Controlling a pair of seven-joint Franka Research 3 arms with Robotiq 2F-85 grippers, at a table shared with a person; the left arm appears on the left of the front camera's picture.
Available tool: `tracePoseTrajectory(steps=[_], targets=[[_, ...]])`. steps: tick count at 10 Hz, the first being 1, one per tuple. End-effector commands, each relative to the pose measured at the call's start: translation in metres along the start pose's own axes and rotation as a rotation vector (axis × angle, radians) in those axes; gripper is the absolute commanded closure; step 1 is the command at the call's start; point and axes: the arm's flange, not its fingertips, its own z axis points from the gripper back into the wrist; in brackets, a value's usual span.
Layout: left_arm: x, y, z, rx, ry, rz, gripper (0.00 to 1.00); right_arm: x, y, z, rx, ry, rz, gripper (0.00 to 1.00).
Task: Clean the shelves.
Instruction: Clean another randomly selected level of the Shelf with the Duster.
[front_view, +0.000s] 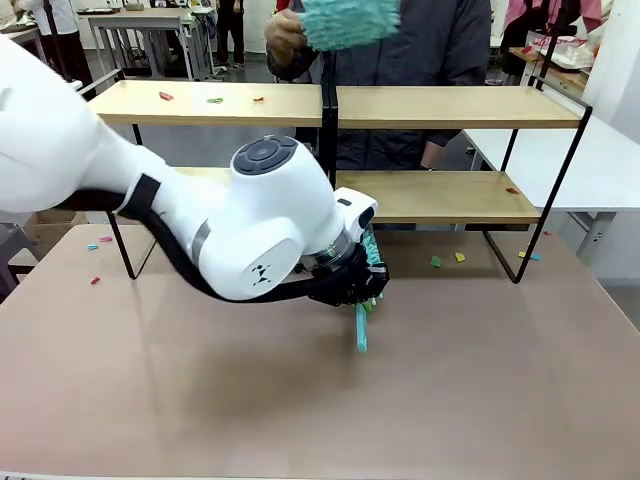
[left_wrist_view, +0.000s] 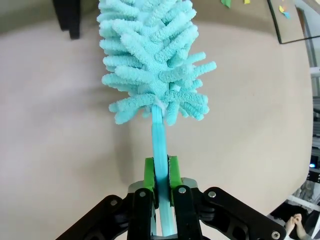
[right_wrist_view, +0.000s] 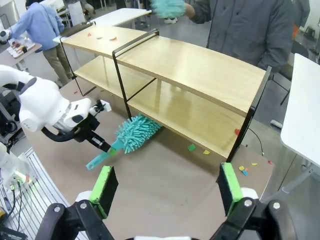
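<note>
The shelves (front_view: 440, 106) stand across the far half of the table, two light-wood boards on a black frame; they also show in the right wrist view (right_wrist_view: 200, 70). My left gripper (front_view: 362, 290) (left_wrist_view: 161, 169) is shut on the handle of a turquoise fluffy duster (left_wrist_view: 155, 55). The duster lies low over the table, its head (right_wrist_view: 136, 132) pointing at the foot of the shelves near the central upright. My right gripper (right_wrist_view: 167, 192) hangs open high above the table, apart from everything. A person behind the shelves holds a second turquoise duster (front_view: 350, 20) above the top board.
Small coloured scraps (front_view: 215, 100) lie on the left of the top board, and one red scrap (front_view: 512, 190) on the lower board. More scraps (front_view: 436, 262) dot the brown table (front_view: 480, 380) under and beside the shelves. A white table (front_view: 600, 160) stands at the right.
</note>
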Motion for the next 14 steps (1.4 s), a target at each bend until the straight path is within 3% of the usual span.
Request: tracePoseTrajectory(steps=[1,3,7,10,14], targets=[[0.006,-0.030,-0.040,0.040,0.038,0.036,1.00,0.000,0.000,0.000,0.010,-0.008,0.002,0.00],[0.009,-0.033,-0.048,0.033,0.059,0.029,1.00,0.000,0.000,0.000,0.010,-0.008,0.002,0.00],[0.011,-0.040,-0.061,-0.142,0.164,-0.152,1.00,0.000,0.000,0.000,0.010,-0.008,0.002,0.00],[0.021,-0.053,-0.071,-0.155,0.166,-0.180,1.00,0.000,0.000,0.000,0.010,-0.008,0.002,0.00],[0.016,-0.082,-0.068,-0.211,0.320,-0.411,1.00,0.000,0.000,0.000,0.010,-0.008,0.002,0.00]])
